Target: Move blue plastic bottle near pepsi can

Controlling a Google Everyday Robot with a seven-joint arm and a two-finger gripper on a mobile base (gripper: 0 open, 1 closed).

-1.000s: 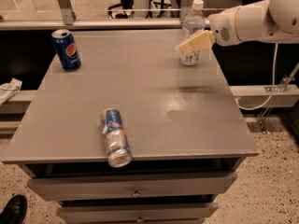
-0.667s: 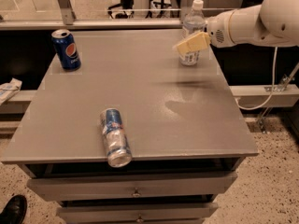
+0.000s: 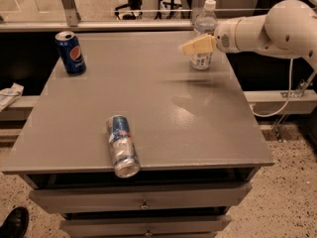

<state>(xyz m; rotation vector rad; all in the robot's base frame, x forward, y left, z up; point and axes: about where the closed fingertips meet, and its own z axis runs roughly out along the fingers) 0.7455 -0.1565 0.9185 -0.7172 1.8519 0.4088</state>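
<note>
Three containers sit on the grey table (image 3: 208, 133). The blue plastic bottle (image 3: 204, 23) stands upright near the far right corner, white cap on top. The pepsi can (image 3: 71, 53) stands upright near the far left corner, well apart from the bottle. A blue-and-silver can (image 3: 121, 145) lies on its side near the front edge, left of the middle, its silver end pointing toward the near side. The white arm (image 3: 257, 31) reaches in from the right, and its tan gripper (image 3: 190, 47) crosses in front of the bottle's label, pointing left. Whether the gripper is clenched on the bottle or released cannot be told from this view.
</note>
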